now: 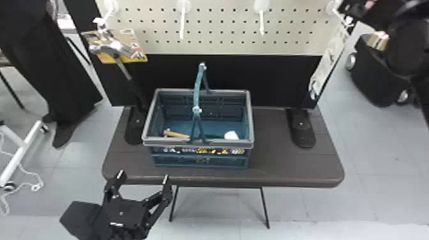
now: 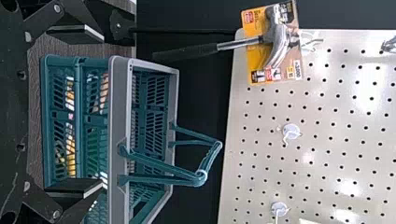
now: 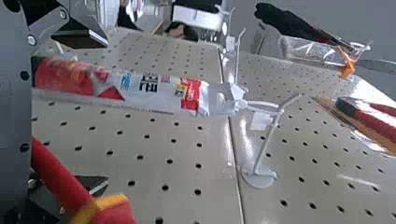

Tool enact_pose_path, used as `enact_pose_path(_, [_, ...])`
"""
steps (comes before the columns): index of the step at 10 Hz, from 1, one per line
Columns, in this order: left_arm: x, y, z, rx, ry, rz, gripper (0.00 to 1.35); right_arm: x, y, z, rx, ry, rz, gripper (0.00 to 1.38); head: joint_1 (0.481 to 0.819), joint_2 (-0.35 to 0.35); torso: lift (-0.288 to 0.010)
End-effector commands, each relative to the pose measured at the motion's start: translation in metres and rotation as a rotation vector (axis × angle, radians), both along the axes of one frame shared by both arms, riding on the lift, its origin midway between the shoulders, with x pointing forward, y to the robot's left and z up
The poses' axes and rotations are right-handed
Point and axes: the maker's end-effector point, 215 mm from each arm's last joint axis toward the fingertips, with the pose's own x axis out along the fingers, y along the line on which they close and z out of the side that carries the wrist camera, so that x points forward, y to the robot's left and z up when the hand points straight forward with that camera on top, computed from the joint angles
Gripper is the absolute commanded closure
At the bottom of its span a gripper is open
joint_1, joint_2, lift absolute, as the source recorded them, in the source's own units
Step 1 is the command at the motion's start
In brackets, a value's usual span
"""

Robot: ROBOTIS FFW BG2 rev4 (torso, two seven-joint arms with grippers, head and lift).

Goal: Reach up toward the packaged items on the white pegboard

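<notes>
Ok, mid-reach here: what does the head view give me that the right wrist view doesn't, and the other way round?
Head view: the blue basket on the dark table, the hammer on its yellow card, and the left gripper, open at the table's front edge.

Right wrist view: the right gripper's spread fingers, a red-and-white package on a hook, and a red-handled tool.

Both: the white pegboard, with hooks.
</notes>
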Motion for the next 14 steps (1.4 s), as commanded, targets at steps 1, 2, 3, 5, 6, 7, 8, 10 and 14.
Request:
enact_pose_path(1, [0.000, -0.001, 0.000, -0.001, -0.001, -0.002, 0.21, -0.005, 0.018, 0.007, -0.025, 0.000, 0.050, 0.25, 0.819, 0.008, -0.100])
enact_pose_path(2, [-0.001, 0.000, -0.001, 0.001, 0.003, 0.000, 0.21, -0.010, 0.019, 0.016, -0.046, -0.020, 0.052, 0.25, 0.819, 0.008, -0.100])
enact_pose_path(3, [-0.002, 0.001, -0.003, 0.001, 0.007, -0.001, 0.21, -0.017, 0.020, 0.029, -0.066, -0.046, 0.057, 0.27, 0.819, 0.008, -0.100])
enact_pose_path(5, [-0.001, 0.000, -0.002, 0.001, 0.006, -0.001, 0.21, -0.017, 0.018, 0.038, -0.084, -0.058, 0.051, 0.71, 0.819, 0.008, -0.100])
enact_pose_path(6, [-0.001, -0.001, -0.002, 0.000, 0.006, -0.004, 0.21, -0.017, 0.018, 0.034, -0.085, -0.045, 0.054, 0.89, 0.819, 0.008, -0.100])
enact_pose_path(7, [-0.001, -0.001, -0.002, 0.000, 0.006, -0.003, 0.21, -0.018, 0.019, 0.030, -0.087, -0.037, 0.056, 1.20, 0.819, 0.008, -0.100])
enact_pose_path(8, [-0.001, 0.000, -0.001, -0.002, 0.004, -0.001, 0.21, -0.020, 0.021, 0.028, -0.083, -0.035, 0.060, 1.29, 0.819, 0.008, -0.100])
enact_pose_path(10, [-0.001, 0.000, -0.001, -0.002, 0.004, 0.001, 0.21, -0.021, 0.021, 0.025, -0.083, -0.034, 0.060, 1.29, 0.819, 0.008, -0.100])
enact_pose_path(14, [0.001, -0.001, 0.001, -0.003, -0.002, 0.000, 0.21, -0.022, 0.022, 0.025, -0.083, -0.036, 0.063, 1.29, 0.819, 0.008, -0.100])
